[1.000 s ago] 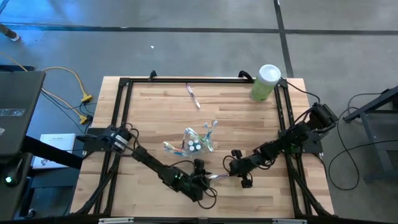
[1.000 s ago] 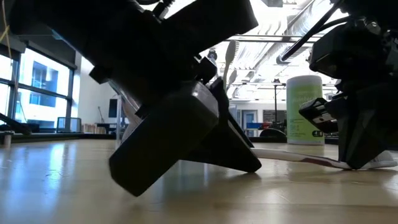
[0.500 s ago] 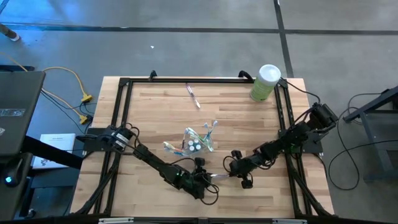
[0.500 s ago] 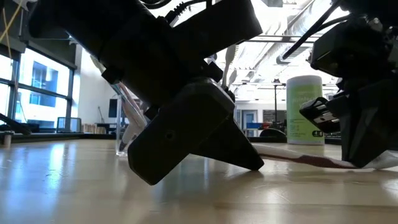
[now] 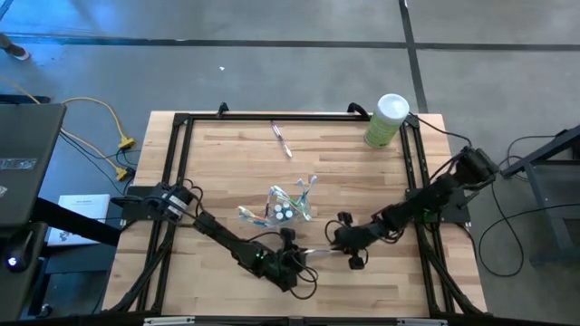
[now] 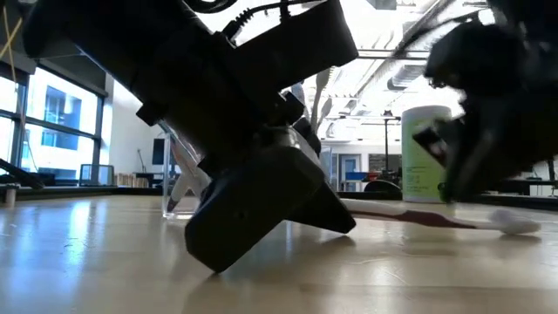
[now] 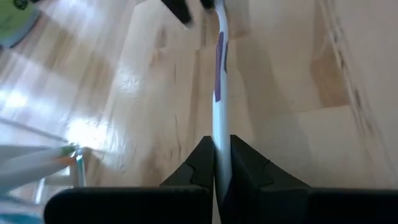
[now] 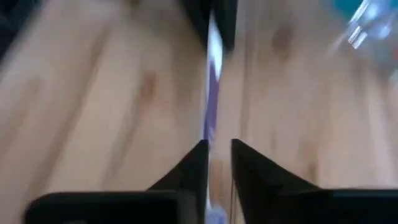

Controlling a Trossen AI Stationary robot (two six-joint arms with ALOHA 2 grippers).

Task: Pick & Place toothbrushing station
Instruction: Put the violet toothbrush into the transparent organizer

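A white-and-purple toothbrush (image 7: 218, 87) lies near the table's front middle, between my two grippers. My left gripper (image 7: 219, 163) is shut on its handle end. My right gripper (image 5: 333, 242) hovers just above the brush's other end with its fingers slightly open on either side of it (image 8: 218, 163), touching nothing. The bristle head (image 6: 514, 225) rests on the wood. Behind them stands a clear cup (image 5: 285, 210) that holds several toothbrushes and small tubes. Another toothbrush (image 5: 282, 139) lies flat near the far edge. My left gripper pinches the toothbrush's handle (image 7: 217, 134) near its free end between its two fingers. The fingers come slanting down from the table's left, and the brush runs straight on from them. The handle end is raised a little while the bristle head lies on the table.
A light-green canister with a white lid (image 5: 387, 120) stands at the far right corner. A black frame (image 5: 181, 136) borders the wooden table top. Bare wood lies along the left side and in the far middle.
My left gripper has shut on the toothbrush's handle end and stayed in place. My right gripper has risen off the bristle end and let go of it, so that end now lies free on the table.
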